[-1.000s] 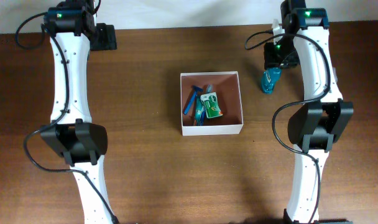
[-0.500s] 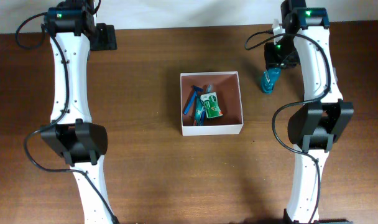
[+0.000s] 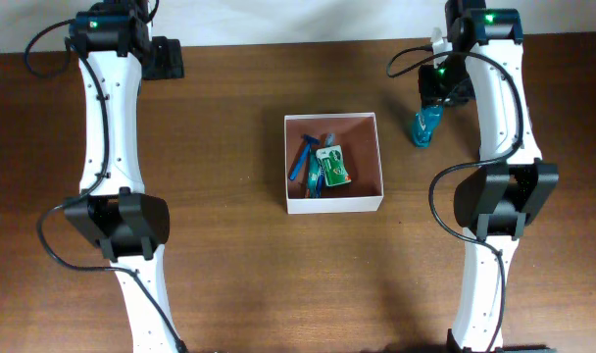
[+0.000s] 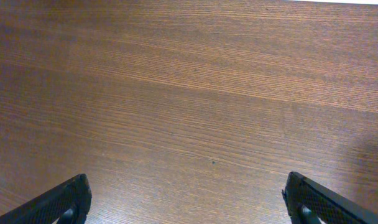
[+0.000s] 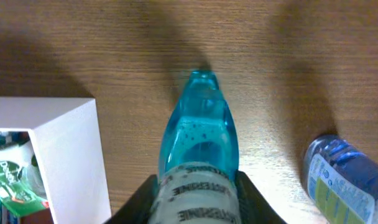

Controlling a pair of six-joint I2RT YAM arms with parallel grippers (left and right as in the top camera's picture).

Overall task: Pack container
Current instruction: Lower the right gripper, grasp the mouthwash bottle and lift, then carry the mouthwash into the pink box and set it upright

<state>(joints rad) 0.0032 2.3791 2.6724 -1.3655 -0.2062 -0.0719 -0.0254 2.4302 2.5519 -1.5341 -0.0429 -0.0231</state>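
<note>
Between the fingers of the right gripper [image 5: 197, 198]: one turquoise bottle [image 5: 199, 140], clear-bodied, topped with a shiny, silvery cap; jaws at that cap, pinching it from both sides; long axis in line with the fingers, narrow end leading out past the fingertips; whether it hangs clear of the table [image 5: 282, 68] cannot be told.

Off this gripper's left side, near the bottle but apart from it: the container [image 3: 335, 204], square, white-walled, pinkish-brown floor; its nearest wall runs roughly parallel with the bottle's axis in the wrist view; contents, a green packet [image 3: 333, 167] and several blue items [image 3: 303, 165], too small to name.

Off the gripper's other side: one blue labelled bottle [image 5: 340, 177], untouched.

Left gripper [image 4: 188, 202]: fingers spread wide, nothing between them, bare wood below; well apart from the container.

Judgement: right arm much the nearer, and loaded; the coming move is likely a sideways carry toward its left, over the white wall, bottle kept lengthwise to land on the bare floor beside the packet; risk, the narrow end clipping the rim.
</note>
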